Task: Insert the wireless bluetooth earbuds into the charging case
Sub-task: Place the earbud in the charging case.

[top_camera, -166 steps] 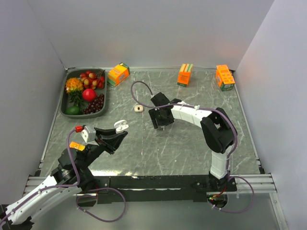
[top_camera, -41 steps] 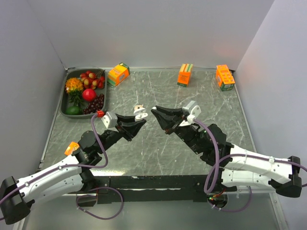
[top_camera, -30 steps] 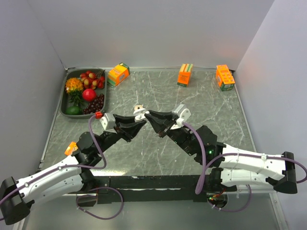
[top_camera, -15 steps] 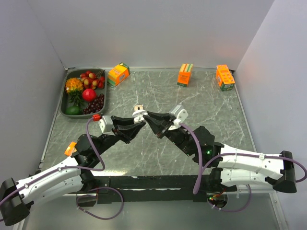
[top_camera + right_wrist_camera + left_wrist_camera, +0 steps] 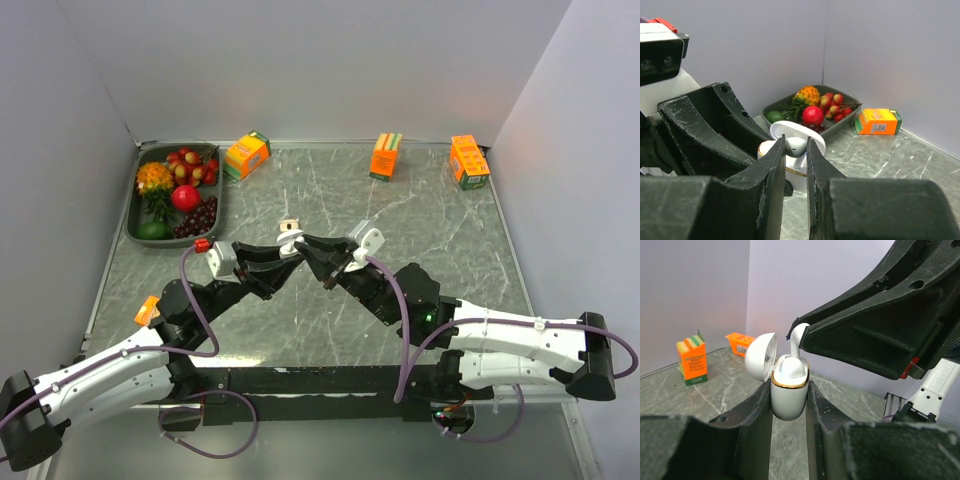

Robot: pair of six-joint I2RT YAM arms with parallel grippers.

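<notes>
The grey marbled stone counter [image 5: 430, 235] fills the space between pale walls, and the two black-and-white arms reach in from its near edge, the left arm [image 5: 110, 365] and the right arm [image 5: 510, 335] angling towards each other until their tips meet above the middle of the counter. At the far left corner sits a dark rectangular tray [image 5: 132, 222] heaped with mixed fruit. Three orange cardboard cartons lie along the back edge, well apart from one another: one just beside the tray [image 5: 247, 154], one near the middle [image 5: 385, 156] and one at the right [image 5: 468, 161]. The left jaws are closed on the small glossy white plastic charging case with a gold rim [image 5: 788, 400], gripping its lower body from both sides and holding it upright in the air above the counter. Its rounded lid is swung open and stands to one side (towards the cartons, in the left wrist view). The right jaws are drawn close together, pinching a tiny white plastic earbud [image 5: 799, 335] at their very tips – it shows between them in the right wrist view [image 5: 796, 145] – and its lower end is down at the open mouth of the charging case. Whether it is fully seated there cannot be told.
</notes>
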